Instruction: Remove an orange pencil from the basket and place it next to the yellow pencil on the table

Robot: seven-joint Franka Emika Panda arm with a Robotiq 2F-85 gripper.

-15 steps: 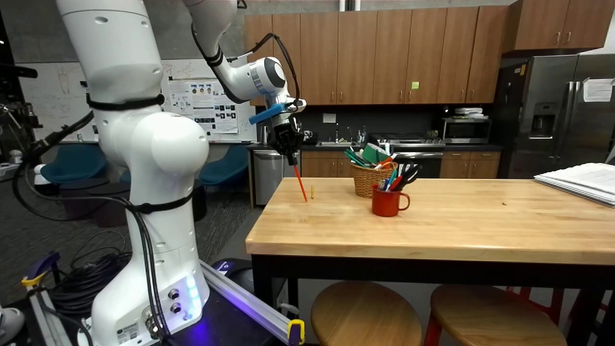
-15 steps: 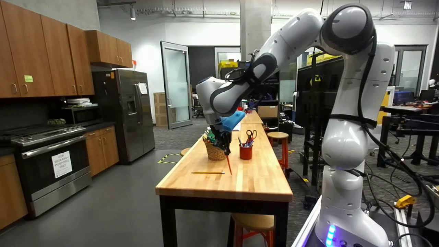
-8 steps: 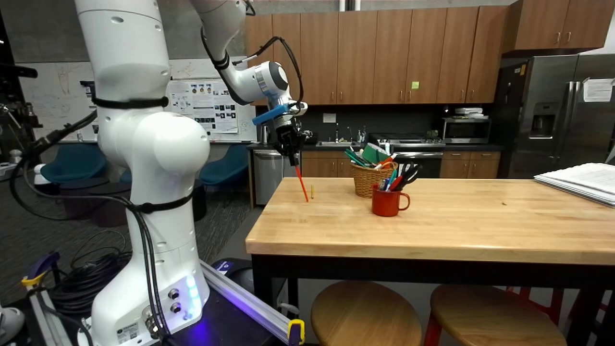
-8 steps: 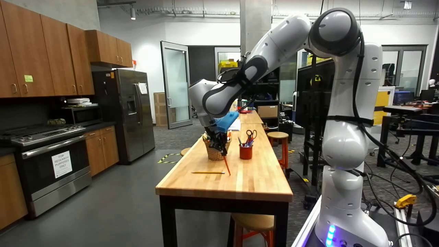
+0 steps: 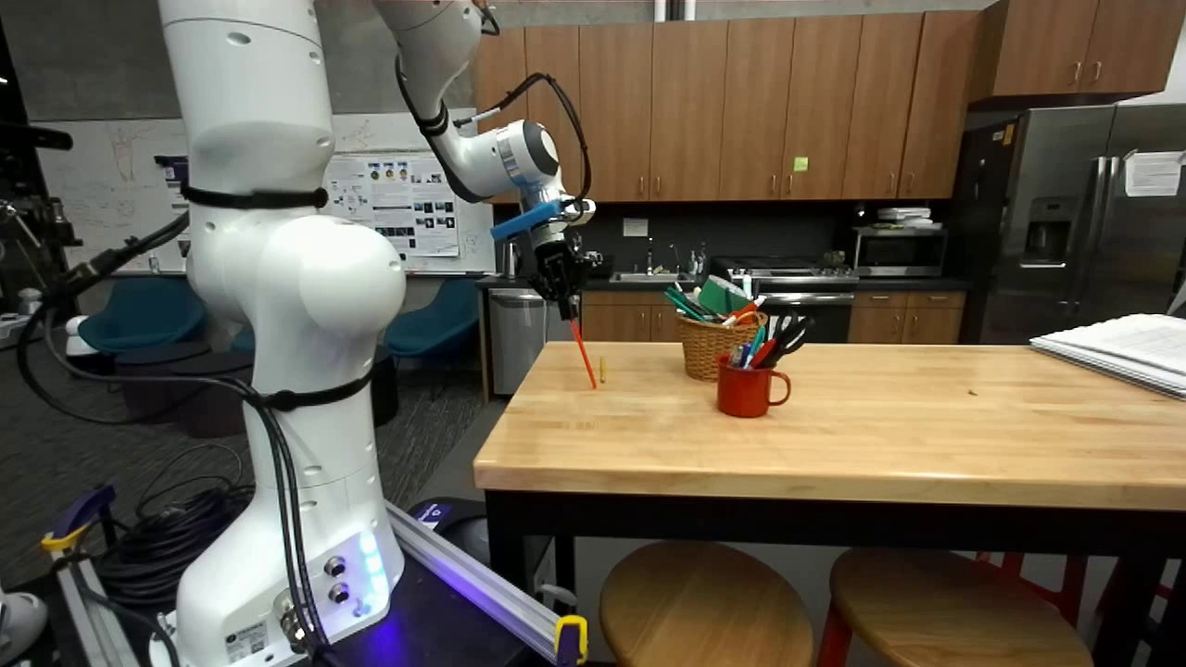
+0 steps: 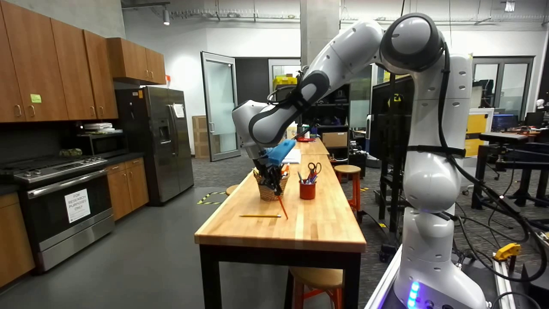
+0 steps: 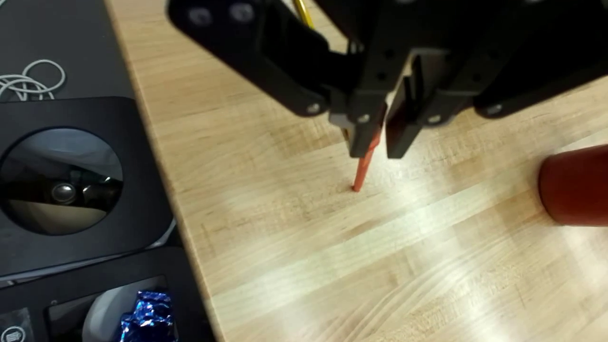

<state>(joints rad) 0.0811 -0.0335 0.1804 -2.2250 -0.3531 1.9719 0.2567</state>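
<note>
My gripper (image 5: 566, 311) is shut on the orange pencil (image 5: 584, 355), a thin orange-red stick held tilted, low over the table (image 5: 880, 435). In the wrist view the orange pencil (image 7: 363, 168) shows between the fingertips of the gripper (image 7: 378, 152). I cannot tell whether its lower end touches the wood. The yellow pencil (image 6: 260, 216) lies flat beside that end, seen in both exterior views and partly hidden behind the gripper in the wrist view (image 7: 304, 14). The tan wicker basket (image 5: 709, 347) stands farther along the table, partly behind my gripper (image 6: 276, 192) in an exterior view.
A red mug (image 5: 744, 394) with pens and scissors stands close to the basket and also shows in the wrist view (image 7: 577, 185). Notebooks (image 5: 1121, 357) lie farther along. The table's edge (image 7: 156, 142) is left of the pencil in the wrist view, with dark equipment below it.
My gripper has shifted slightly toward the yellow pencil with the orange pencil in it. The orange pencil's lower end is a little closer to the yellow pencil. The basket and mug have not moved.
</note>
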